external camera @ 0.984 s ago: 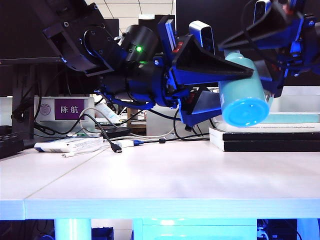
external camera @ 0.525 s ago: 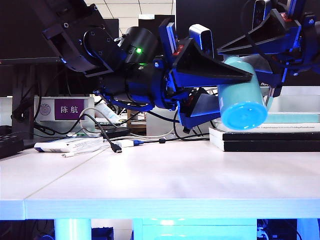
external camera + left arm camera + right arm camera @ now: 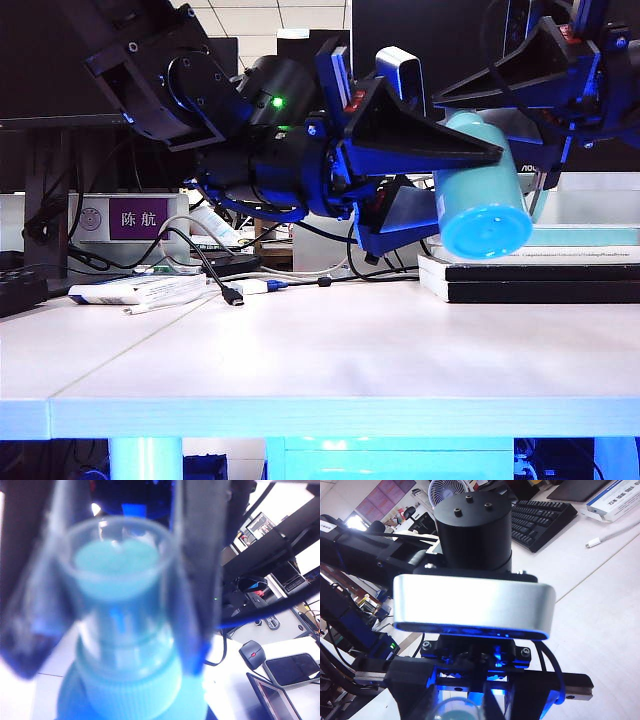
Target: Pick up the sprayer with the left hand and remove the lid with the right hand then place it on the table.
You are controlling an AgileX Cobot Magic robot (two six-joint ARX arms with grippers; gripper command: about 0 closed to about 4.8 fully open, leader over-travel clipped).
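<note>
The table [image 3: 330,370] fills the lower half of the exterior view, one seam crossing it. Above it, two arms meet around one sprayer [image 3: 485,190], held tilted in the air, base toward the camera. The left hand [image 3: 455,185] is clamped on its body. The right hand [image 3: 117,625] has a finger on each side of the single clear lid [image 3: 120,565]; its fingertips are blurred, so its grip cannot be told.
</note>
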